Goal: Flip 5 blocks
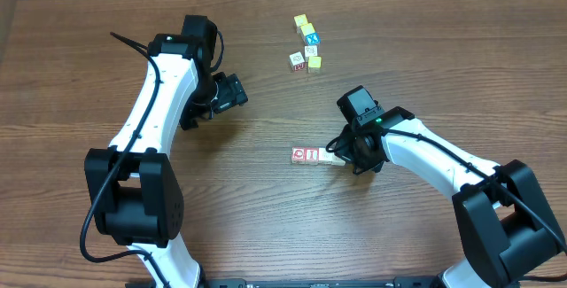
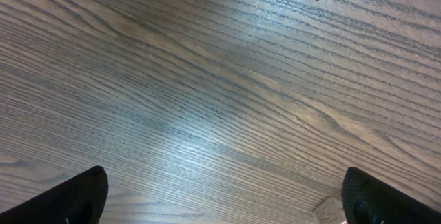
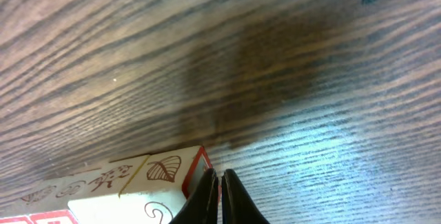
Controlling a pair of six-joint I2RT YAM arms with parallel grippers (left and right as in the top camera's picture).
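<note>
1. Desk (image 1: 266, 226) of brown wood grain is carrying everything, and its smooth top is probably giving a nudged cube little to catch on.
2. White-and-black left arm (image 1: 159, 102) is hanging at the far left with the left gripper (image 1: 232, 93) spread fully wide and holding nothing, well apart from every cube and posing no hazard.
3. Right gripper (image 3: 220, 198) is sitting pinched fully shut on nothing, its black tips just beside the corner of the nearest cube, perhaps touching it.
4. Short row of small pale wooden blocks (image 1: 306, 155) with red letters is lying mid-desk, just left of that gripper, while a mixed cluster of cubes (image 1: 306, 47) is sitting well apart near the far side.
5. Cream end block with a brown leaf drawing (image 3: 162, 172) is looking like the one at risk. Closed tips pushing low would likely be sliding it instead of tipping it, and pressing off-centre at the corner could be spinning it askew or shoving its neighbours out of line.
</note>
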